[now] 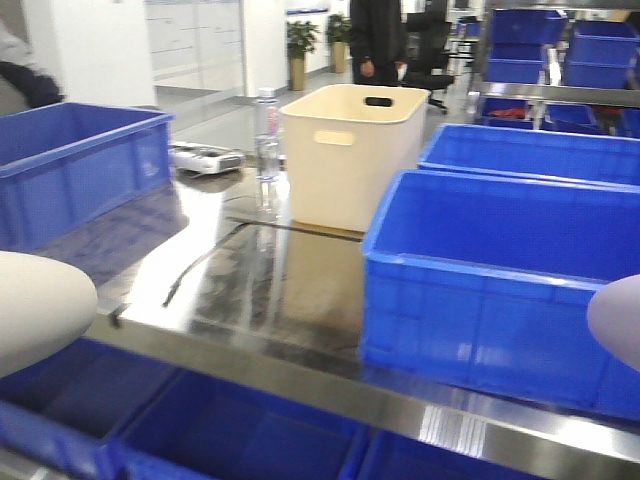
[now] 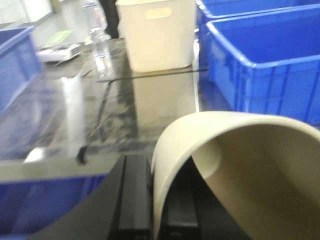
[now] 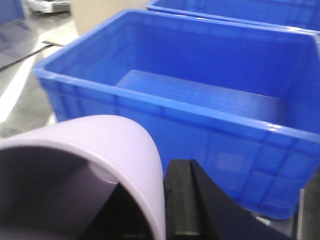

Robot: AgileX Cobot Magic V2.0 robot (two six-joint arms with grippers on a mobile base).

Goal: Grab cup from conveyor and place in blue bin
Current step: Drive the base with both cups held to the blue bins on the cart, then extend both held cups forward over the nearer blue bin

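**Two light cups in hand, blue bin just ahead**

The steel table (image 1: 250,290) fills the front view, glossy and reflective. The conveyor is in none of the views. On the table's right side stands the blue bin (image 1: 480,320), open-topped. The right wrist view shows its floor bare (image 3: 200,95). A second blue crate sits close behind it, and the cream tub (image 1: 350,170) stands to its left, near but apart.

Each arm carries a cup. The cream cup (image 2: 260,165) lies on its side in the left claw (image 2: 155,210), mouth toward the camera, over the table's near edge and short of the bin. The lilac cup (image 3: 100,140) sits the same way in the right claw (image 3: 160,210), close to the bin's near wall but not yet above the opening.

Both claws look closed on their cups. In each, a black finger lies against the outside of the wall near the rim, and the wall seems to be nipped between the fingers. The inner finger is mostly hidden.

The cups look thin-walled, smooth and light, probably plastic. A wall pinch like this holds them easily, but the slick surface could let them swivel. A hard squeeze would likely flex the rim. A short drop into the bin should not harm them.
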